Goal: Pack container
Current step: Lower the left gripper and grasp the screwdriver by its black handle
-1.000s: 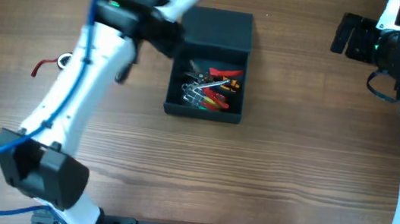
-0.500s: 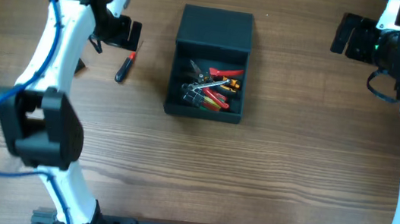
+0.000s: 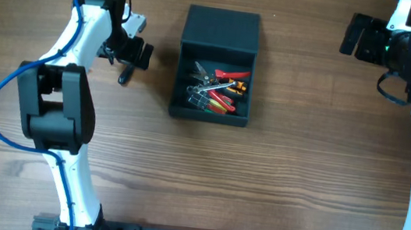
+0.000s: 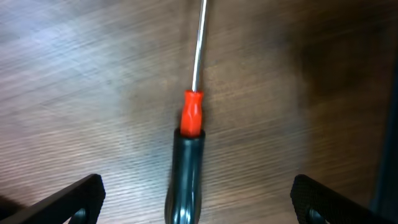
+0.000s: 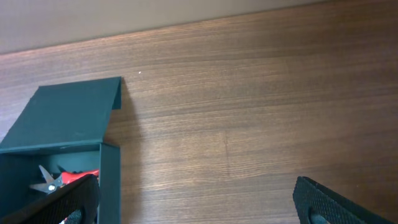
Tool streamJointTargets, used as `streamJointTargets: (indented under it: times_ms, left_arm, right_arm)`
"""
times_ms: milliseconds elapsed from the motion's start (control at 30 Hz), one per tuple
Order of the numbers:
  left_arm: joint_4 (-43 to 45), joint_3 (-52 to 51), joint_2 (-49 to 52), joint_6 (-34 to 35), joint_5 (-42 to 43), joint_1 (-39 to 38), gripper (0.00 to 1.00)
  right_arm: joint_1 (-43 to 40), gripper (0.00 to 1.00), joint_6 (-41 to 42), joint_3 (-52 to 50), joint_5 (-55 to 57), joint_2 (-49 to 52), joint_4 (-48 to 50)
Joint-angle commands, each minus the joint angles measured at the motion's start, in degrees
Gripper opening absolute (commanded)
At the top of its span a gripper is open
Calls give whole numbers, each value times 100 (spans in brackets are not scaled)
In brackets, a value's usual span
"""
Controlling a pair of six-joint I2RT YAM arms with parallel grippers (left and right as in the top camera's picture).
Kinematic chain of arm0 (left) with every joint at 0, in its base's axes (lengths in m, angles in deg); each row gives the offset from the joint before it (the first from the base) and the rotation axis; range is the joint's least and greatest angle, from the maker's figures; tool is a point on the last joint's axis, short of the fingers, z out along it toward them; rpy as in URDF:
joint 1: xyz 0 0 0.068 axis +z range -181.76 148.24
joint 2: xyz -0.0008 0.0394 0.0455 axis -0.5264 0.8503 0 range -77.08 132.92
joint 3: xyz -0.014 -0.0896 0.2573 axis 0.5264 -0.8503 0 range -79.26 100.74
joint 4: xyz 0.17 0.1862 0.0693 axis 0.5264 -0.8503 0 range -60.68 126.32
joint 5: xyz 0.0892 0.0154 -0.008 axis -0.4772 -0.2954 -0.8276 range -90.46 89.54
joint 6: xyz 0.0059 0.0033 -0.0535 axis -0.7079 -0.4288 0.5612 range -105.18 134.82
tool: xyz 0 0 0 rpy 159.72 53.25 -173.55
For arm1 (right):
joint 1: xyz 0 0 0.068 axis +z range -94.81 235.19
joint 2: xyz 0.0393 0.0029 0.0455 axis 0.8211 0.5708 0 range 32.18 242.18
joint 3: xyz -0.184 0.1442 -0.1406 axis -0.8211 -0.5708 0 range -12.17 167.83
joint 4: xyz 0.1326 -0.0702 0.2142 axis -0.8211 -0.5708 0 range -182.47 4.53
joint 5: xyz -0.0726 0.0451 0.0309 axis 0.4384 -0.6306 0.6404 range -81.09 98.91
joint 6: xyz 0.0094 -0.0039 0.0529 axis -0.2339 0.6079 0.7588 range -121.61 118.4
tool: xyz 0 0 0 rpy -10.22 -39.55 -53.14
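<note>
My left pincer (image 4: 199, 196) stands open astride the black-handled, red-collared steel screwdriver (image 4: 191, 121); my right pincer (image 5: 196, 202) gapes, well off the dark teal plastic box (image 5: 68, 115).

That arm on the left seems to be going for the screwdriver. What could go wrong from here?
1. The screwdriver has a round, smooth-looking handle lying under the open left jaws; it might roll or slip as they close.
2. The container already holds a jumble of tools, so the long shaft might snag, or stick out and block the lid.
</note>
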Motion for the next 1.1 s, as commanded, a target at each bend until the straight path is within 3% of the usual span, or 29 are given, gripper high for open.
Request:
streamJointTargets:
  times_ms: [0, 1067]
  left_arm:
    - [227, -404, 68, -278, -116, -4, 100]
    - [638, -739, 68, 181, -520, -295, 100]
  right_arm:
    - [-17, 100, -22, -26, 81, 15, 13]
    - [-17, 100, -24, -26, 79, 15, -129]
